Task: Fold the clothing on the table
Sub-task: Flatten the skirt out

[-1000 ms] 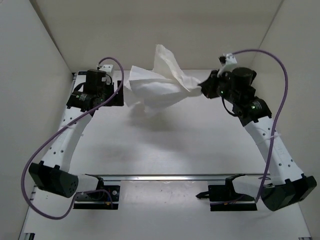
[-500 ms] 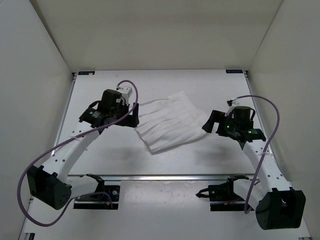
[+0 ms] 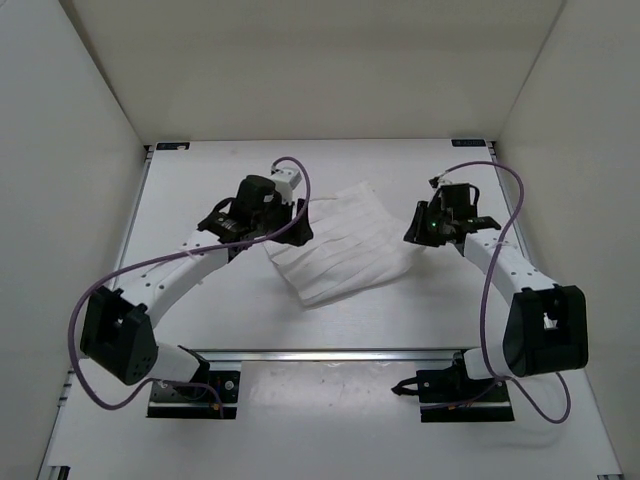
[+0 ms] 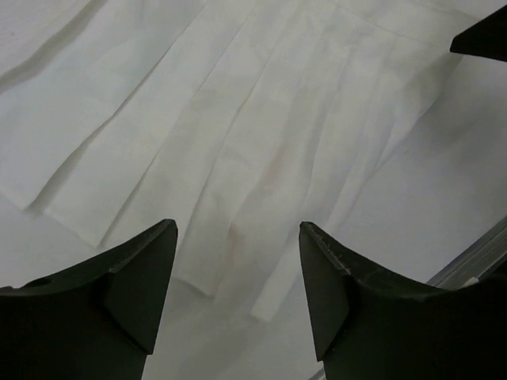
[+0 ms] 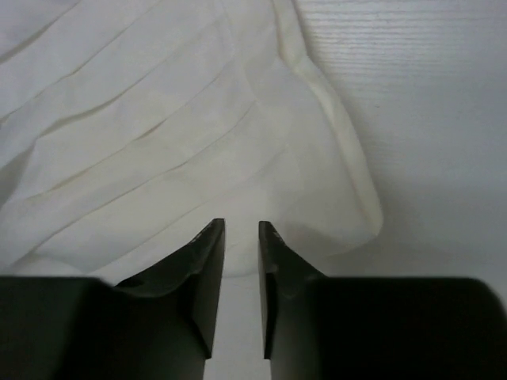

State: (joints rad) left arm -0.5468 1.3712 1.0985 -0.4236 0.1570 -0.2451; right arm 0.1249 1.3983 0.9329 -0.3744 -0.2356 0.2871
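- Clothing lies spread out flat on the table. It is in the middle, between our two arms, and we can see its long pleats.
- No fold is made yet, as far as we can see. The clothing lies open, so we think all the folding is left to do.
- Our left gripper hangs over the left side of the clothing. Its fingers are wide apart and hold nothing.
- Our right gripper is at the right edge of the clothing. Its fingers are close together, with only a thin gap. They do not pinch the clothing.
- We think the next job is to take hold of an edge and bring one half over the other half.
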